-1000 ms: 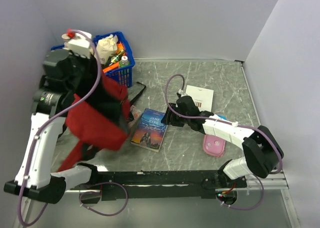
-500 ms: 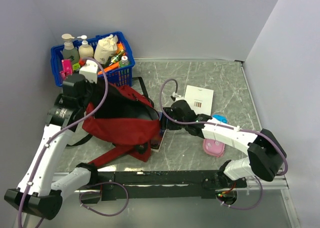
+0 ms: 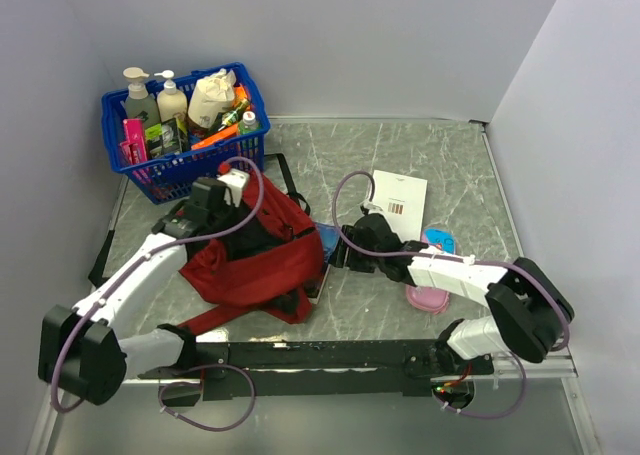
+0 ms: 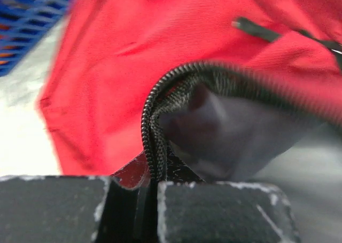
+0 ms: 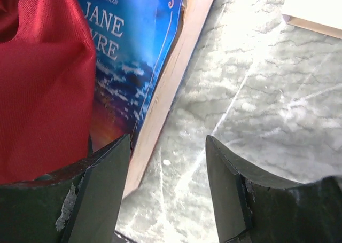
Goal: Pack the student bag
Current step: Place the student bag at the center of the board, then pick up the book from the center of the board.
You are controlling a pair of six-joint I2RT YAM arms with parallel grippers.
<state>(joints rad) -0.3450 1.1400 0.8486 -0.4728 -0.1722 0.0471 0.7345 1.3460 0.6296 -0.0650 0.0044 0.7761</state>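
Between the pressed-together fingers of the left end effector (image 4: pixel 149 185), the zipper edge (image 4: pixel 151 126) of the student bag (image 3: pixel 262 263) is clamped (its mouth gapes just beyond). The right end effector (image 5: pixel 166 147) stands apart, gripping nothing. Immediately to its left, red fabric overlaps a blue paperback (image 5: pixel 131 51) on the desk (image 3: pixel 450 155).

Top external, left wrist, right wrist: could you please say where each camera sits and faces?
Top external: above, behind the bases, looking down on the table; left arm and right arm show.
Left wrist: faces the student bag, zipper edge pinched in the left pincer.
Right wrist: looks down past the open right pincer at the book.
Shared: top and right wrist both show the book.
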